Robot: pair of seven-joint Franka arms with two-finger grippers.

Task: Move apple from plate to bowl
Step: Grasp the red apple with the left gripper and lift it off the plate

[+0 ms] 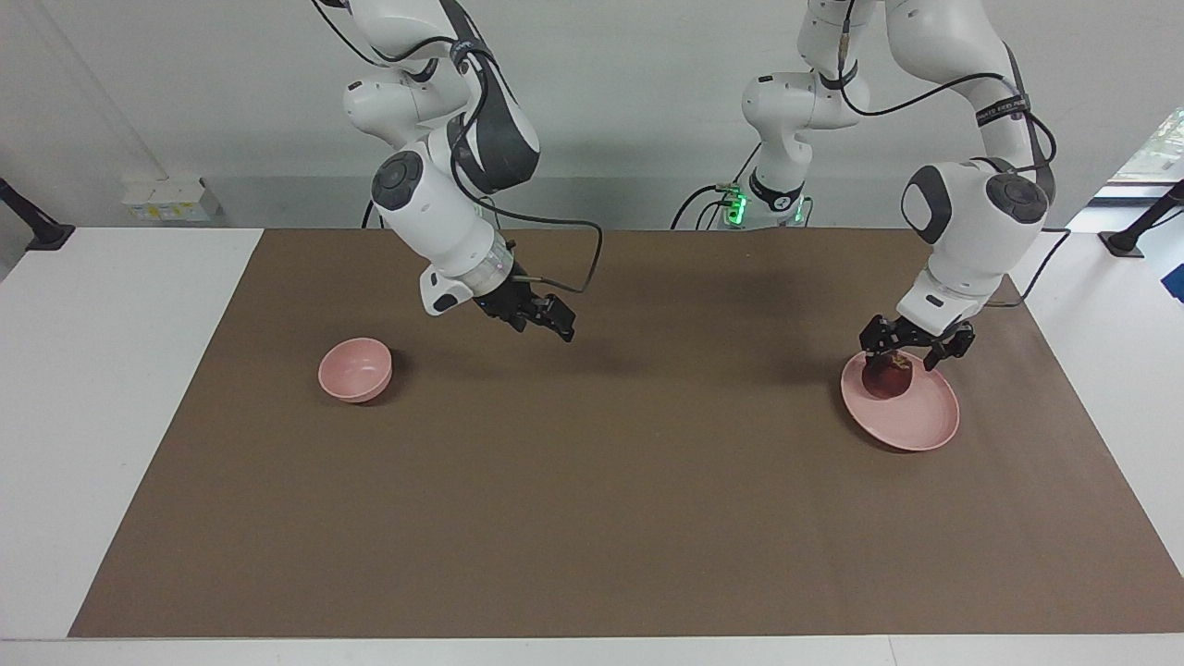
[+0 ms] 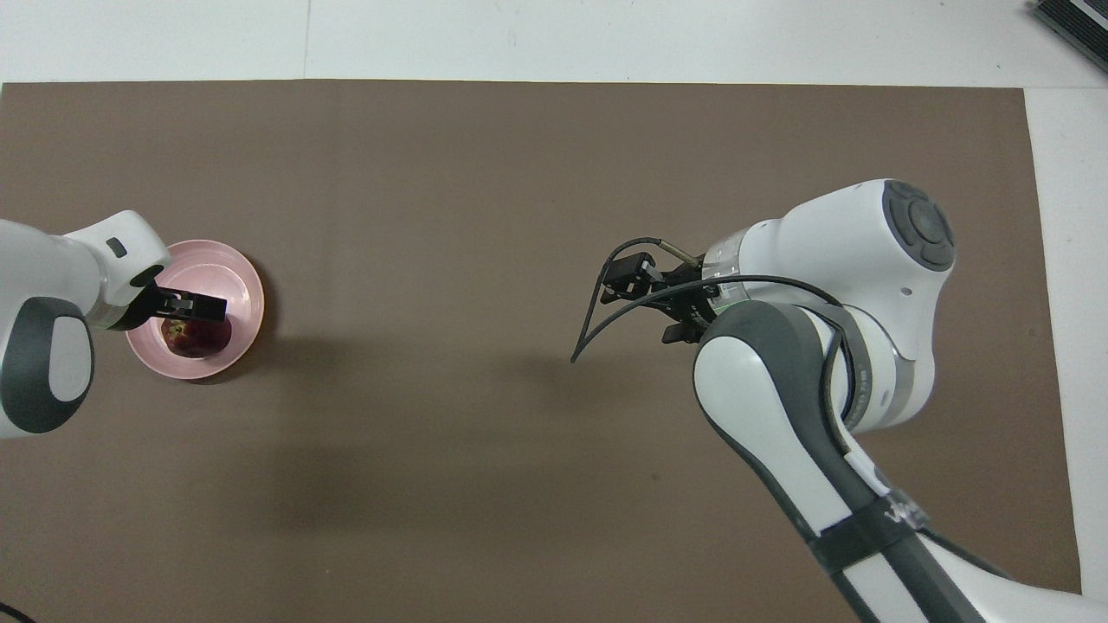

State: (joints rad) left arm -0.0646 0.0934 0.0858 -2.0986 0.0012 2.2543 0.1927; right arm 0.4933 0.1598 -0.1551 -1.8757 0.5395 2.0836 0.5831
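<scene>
It looked like a robotics lab: two white robot arms (image 1: 444, 139) stood at a white tabletop (image 1: 111, 370) covered by a brown mat (image 1: 592, 481), against a plain grey wall (image 1: 629, 83) with trailing cables (image 1: 712, 199).

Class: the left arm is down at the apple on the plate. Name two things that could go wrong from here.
1. The left gripper sits low over the round apple; it may roll across the shallow plate.
2. The bowl lies at the right arm's end, and the right gripper hangs toward the mat's middle, so the arms may meet.
</scene>
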